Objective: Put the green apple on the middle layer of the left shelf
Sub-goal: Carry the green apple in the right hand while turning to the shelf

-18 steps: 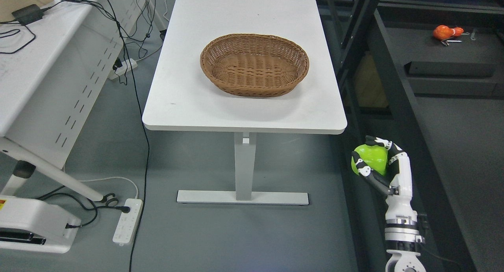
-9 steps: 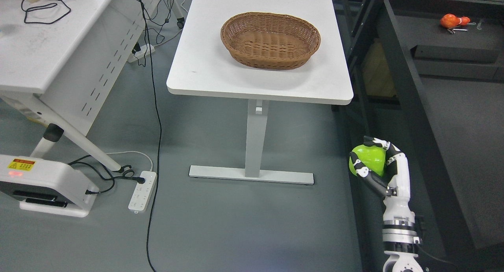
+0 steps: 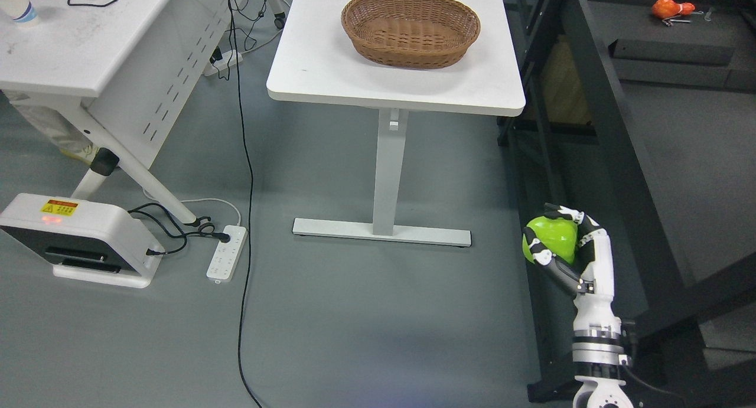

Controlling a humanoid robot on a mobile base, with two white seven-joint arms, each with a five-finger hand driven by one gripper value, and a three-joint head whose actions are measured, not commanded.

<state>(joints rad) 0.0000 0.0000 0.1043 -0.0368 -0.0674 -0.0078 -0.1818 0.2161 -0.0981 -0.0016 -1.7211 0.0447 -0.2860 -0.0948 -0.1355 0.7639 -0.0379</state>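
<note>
Green apple is being gripped by the right hand, fingers curled around it, low at right above the grey floor, beside a dark shelf frame. Wicker basket is sitting on the white worktop, well apart. Power strip is lying on the floor.

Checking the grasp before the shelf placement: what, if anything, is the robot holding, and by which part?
The right hand holds the round green apple, fingers wrapped around its sides and top. No left hand is in view.
</note>
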